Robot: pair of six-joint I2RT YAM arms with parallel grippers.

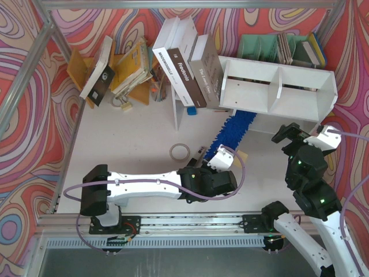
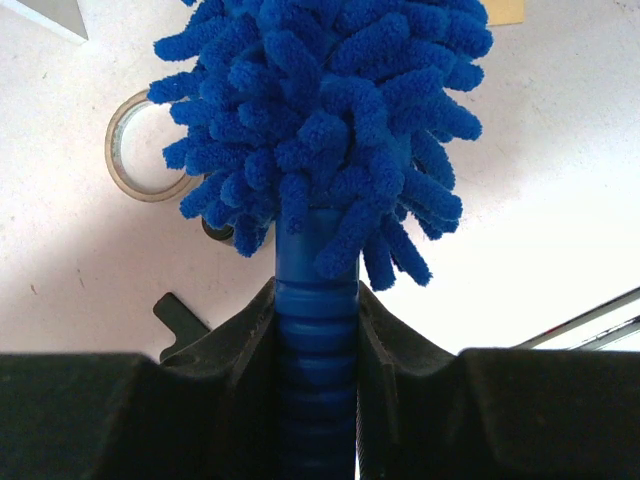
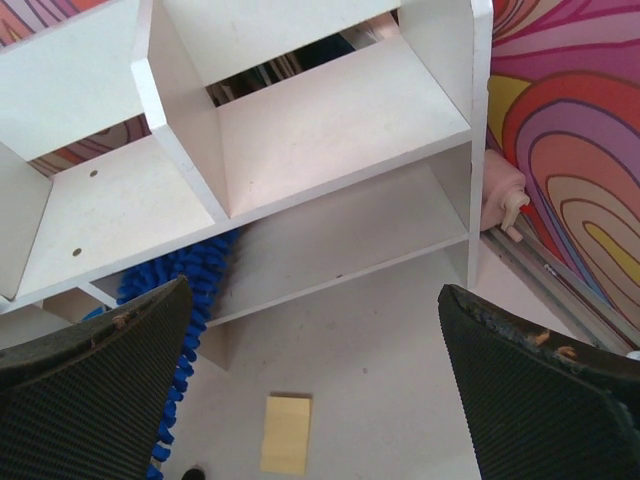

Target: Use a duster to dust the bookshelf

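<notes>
The white bookshelf (image 1: 277,86) stands at the back right, its open compartments facing up and toward me; it fills the top of the right wrist view (image 3: 330,120). The blue fluffy duster (image 1: 233,130) is held slanted above the table, and its far tip reaches under the shelf's lower left board (image 3: 175,290). My left gripper (image 1: 210,161) is shut on the duster's ribbed blue handle (image 2: 315,310), with the fluffy head (image 2: 320,100) just beyond the fingers. My right gripper (image 1: 305,134) is open and empty in front of the shelf's right end (image 3: 315,390).
A tape roll (image 1: 179,152) lies left of the duster (image 2: 130,150). A yellow sticky pad (image 3: 285,433) lies on the table before the shelf. Leaning books (image 1: 184,63), a tan wooden rack (image 1: 124,69) and a green file organizer (image 1: 262,46) stand along the back wall.
</notes>
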